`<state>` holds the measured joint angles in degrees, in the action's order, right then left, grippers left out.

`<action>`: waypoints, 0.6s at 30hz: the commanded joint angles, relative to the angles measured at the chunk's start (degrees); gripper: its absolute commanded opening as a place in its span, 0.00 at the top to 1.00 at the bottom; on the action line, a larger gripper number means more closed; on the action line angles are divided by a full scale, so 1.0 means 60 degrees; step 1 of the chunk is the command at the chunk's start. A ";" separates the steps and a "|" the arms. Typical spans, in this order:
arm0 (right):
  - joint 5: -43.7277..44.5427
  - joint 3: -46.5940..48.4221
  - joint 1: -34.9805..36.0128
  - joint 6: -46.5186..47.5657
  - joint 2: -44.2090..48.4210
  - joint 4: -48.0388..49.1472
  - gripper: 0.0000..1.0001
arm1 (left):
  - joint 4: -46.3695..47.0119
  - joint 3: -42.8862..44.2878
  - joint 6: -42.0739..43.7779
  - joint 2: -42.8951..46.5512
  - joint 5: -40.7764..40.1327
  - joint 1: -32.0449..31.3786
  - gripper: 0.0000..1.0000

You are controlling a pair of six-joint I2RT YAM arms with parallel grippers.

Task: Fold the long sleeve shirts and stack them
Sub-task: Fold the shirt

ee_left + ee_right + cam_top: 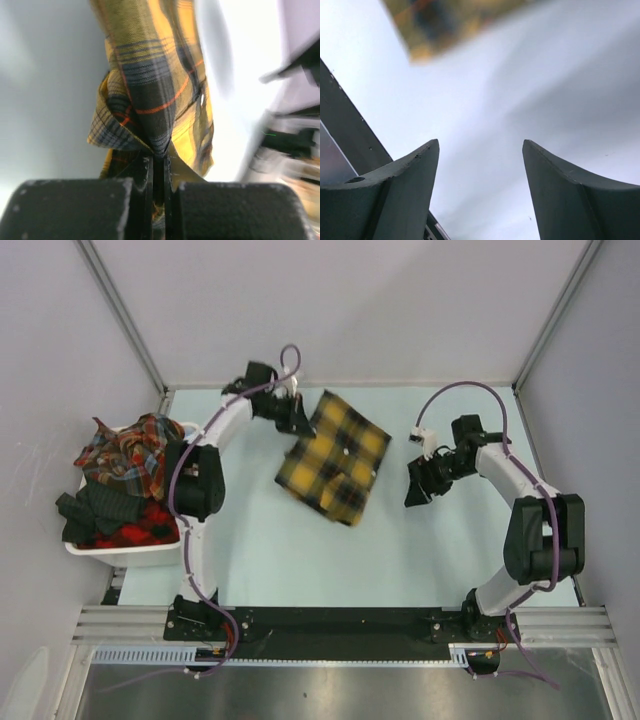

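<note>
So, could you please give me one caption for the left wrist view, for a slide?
Left pincer shut on a bunched edge of the mustard-yellow plaid shirt.

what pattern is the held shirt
The shirt is yellow plaid with black checks and thin red lines; best in left wrist view.

A pale mint-green table (300,550) fills the middle of the top view. A white plastic bin (120,554) sits at the table's left edge. Aluminium posts (120,315) slant up from the table's far corners, with plain grey wall panels (340,310) behind it. Along the table's near edge lie a black mounting plate (340,625), aluminium rails (130,623), a slotted white cable duct (140,653) and a brushed steel sheet (300,695).
</note>
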<state>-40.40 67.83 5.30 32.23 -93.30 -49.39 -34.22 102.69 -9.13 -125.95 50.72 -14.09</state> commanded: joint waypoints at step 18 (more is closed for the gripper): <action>-0.2436 -0.1843 -0.2727 -0.4830 0.0667 0.2987 0.27 | -0.2137 0.0511 0.6814 0.0380 -1.0023 -0.4901 1.00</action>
<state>-51.31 57.01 -8.14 8.10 -88.53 -34.61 -49.17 113.54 36.99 -123.74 -8.73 -39.33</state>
